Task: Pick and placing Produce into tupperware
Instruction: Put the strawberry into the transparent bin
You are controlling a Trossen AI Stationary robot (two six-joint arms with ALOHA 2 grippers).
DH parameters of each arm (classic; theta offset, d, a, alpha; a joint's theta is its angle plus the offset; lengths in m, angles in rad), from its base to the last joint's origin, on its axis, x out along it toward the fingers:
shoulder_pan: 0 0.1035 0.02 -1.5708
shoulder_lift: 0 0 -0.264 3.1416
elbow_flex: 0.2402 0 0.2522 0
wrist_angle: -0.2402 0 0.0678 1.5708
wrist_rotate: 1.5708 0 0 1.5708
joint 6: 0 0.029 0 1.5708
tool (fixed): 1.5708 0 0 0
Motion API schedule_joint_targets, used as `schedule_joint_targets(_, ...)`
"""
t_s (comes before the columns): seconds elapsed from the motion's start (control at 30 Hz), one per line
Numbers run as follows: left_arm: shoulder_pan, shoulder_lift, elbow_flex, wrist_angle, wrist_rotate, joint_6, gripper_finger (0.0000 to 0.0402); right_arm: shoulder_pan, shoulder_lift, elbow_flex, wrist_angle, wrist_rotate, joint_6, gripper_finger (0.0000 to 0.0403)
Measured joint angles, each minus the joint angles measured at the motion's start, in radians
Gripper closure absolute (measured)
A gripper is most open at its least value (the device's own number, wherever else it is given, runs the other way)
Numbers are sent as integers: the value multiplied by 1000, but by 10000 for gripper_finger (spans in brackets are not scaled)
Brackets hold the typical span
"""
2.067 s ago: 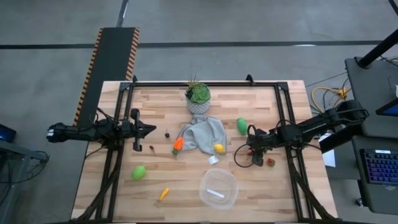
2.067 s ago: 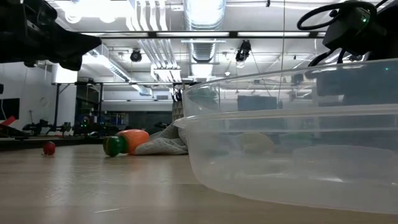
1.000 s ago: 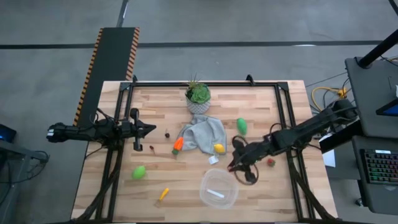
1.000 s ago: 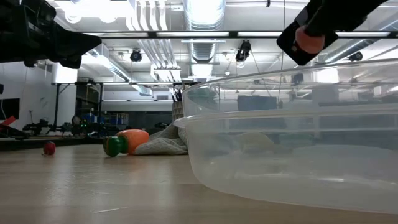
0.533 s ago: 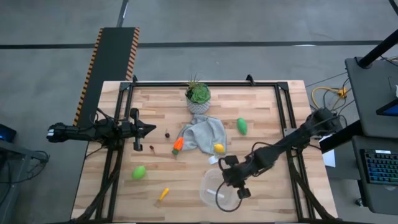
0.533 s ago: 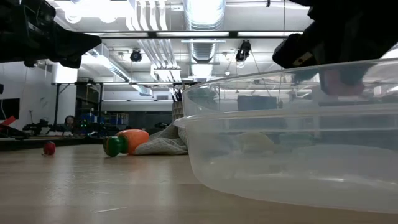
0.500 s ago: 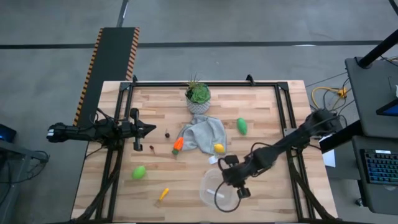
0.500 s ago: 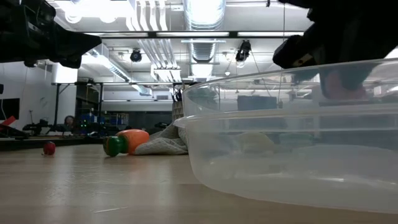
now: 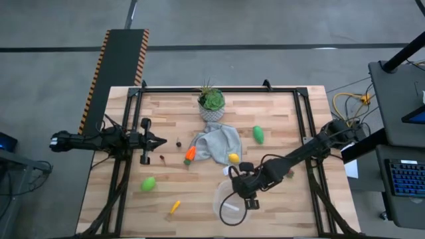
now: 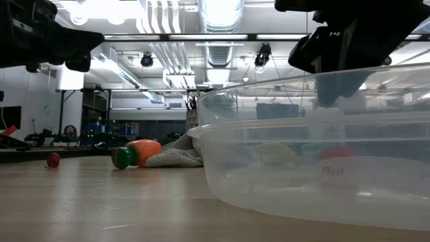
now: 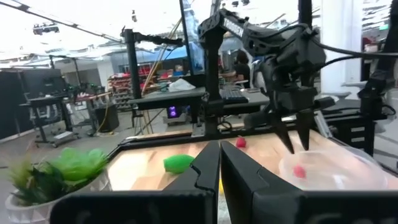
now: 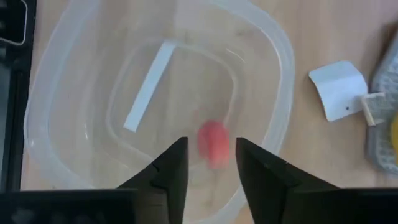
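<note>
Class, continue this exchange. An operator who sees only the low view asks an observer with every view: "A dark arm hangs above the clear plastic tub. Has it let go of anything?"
Observer: Yes. In the right wrist view the right gripper is open, and a small red toy berry lies inside the clear roundish tupperware, beside its white label.
Operator: Where is the other arm?
Observer: The left gripper is shut and empty, over the table's left side.
Operator: What is left outside the tub?
Observer: The high view shows a green oval and a small orange carrot left of the tupperware, and a yellow lemon at the edge of the grey cloth.
</note>
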Motion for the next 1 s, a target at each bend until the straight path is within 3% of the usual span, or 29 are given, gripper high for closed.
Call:
schedule_joint_targets(0.23,0,3,0,0,4,0,402,0,-26,0,-101,82,47,233)
schedule_joint_targets(0.4,0,7,0,-1,4,1,402,0,-78,0,-356,114,175,240)
schedule_joint_targets(0.53,0,9,0,-1,4,1,402,12,-150,-8,-575,175,371,250)
schedule_joint_targets(0.7,0,14,0,-1,4,1,402,40,-279,-53,-730,209,747,257)
schedule_joint_targets(0.83,0,16,0,0,3,1,402,77,-400,-144,-730,193,992,251)
schedule_joint_targets(1.0,0,16,0,0,1,1,402,127,-512,-278,-639,64,1183,221)
